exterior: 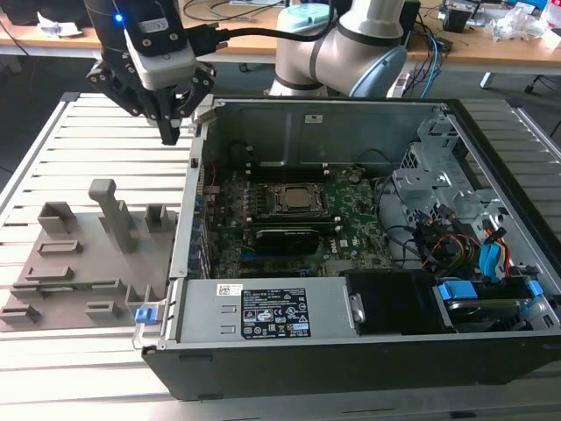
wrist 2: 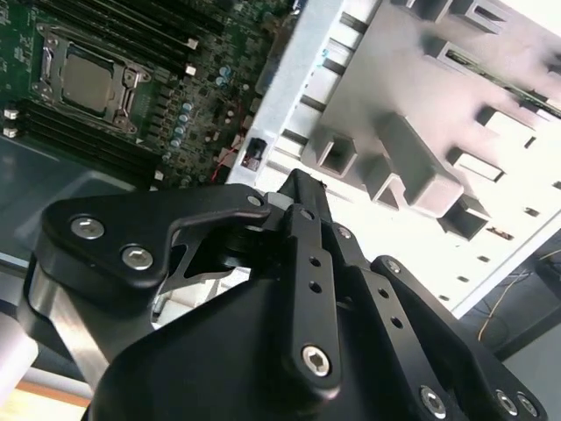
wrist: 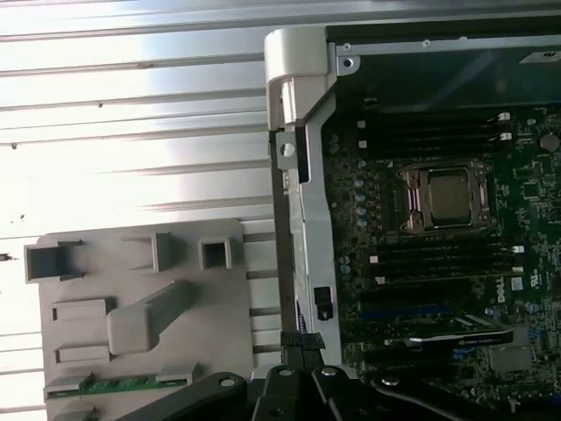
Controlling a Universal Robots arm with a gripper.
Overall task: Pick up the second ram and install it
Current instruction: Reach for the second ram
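Exterior view: the arm (exterior: 368, 44) reaches across from the far side and holds its jaws above the slatted counter (exterior: 105, 132), just off the far corner of the open computer case (exterior: 351, 123) on the exterior view's left. The jaws point down and are drawn together, their fingertips (exterior: 171, 132) meeting with nothing clamped between them. They hang in the air, touching neither the case nor the counter.

A grey tray (exterior: 53, 303) lies on the counter to the exterior view's left of the case, carrying several grey upright blocks (exterior: 110, 210). In the first wrist view the second ram (wrist: 118, 383) shows as a thin green stick seated on edge in a long slot of that tray, near the tallest block and apart from the jaws.

Inside the case the motherboard lies flat, with the square metal-framed CPU socket (exterior: 294, 200) near its middle. Dark memory slots (wrist: 438, 145) run alongside the socket in the first wrist view. A labelled power supply (exterior: 263, 311) sits along the near wall of the case, and drive bays with blue latches (exterior: 456, 289) fill the exterior view's right.
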